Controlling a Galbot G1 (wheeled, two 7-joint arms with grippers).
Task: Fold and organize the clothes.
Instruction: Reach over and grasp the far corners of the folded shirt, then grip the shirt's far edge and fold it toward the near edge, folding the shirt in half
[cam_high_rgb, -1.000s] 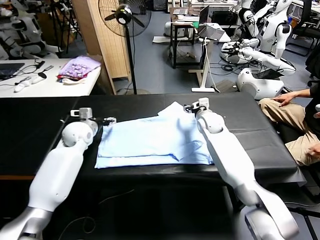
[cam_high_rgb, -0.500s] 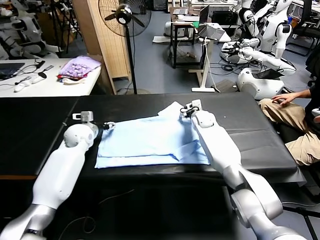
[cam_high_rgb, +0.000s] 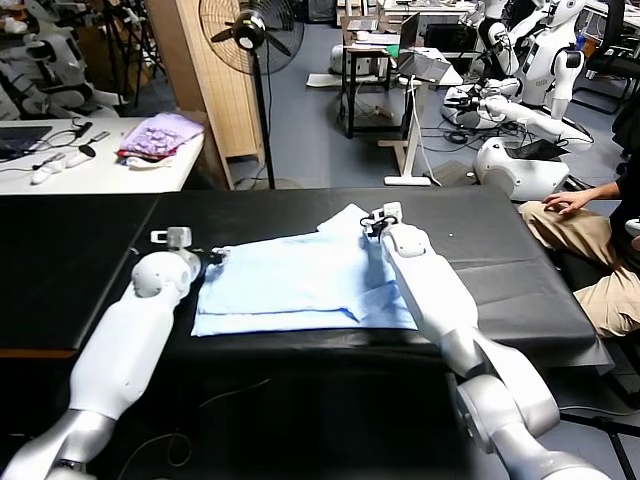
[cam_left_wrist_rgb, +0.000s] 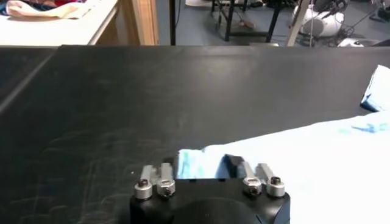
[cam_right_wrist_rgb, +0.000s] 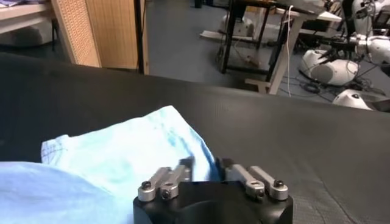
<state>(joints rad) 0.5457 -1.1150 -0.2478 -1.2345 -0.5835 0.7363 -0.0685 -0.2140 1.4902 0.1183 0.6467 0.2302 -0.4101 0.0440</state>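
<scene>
Nearby, a fan (cam_high_rgb: 246, 30) and wooden screen (cam_high_rgb: 212, 70) stand beyond the black table (cam_high_rgb: 520, 280).

The T-shirt (cam_high_rgb: 300, 280) lies on the table (cam_high_rgb: 500, 270), mid-table. The left gripper (cam_high_rgb: 215, 254) sits at its far left corner, the right gripper (cam_high_rgb: 372, 224) at its far right.

T-shirt (cam_high_rgb: 300, 280): thin soft cloth, matt, lightly creased. Tabletop (cam_high_rgb: 80, 260): black matt, faintly scuffed. Arm shells: smooth glossy white plastic. Left tool (cam_left_wrist_rgb: 207, 173): black body, bare metal screws.
</scene>
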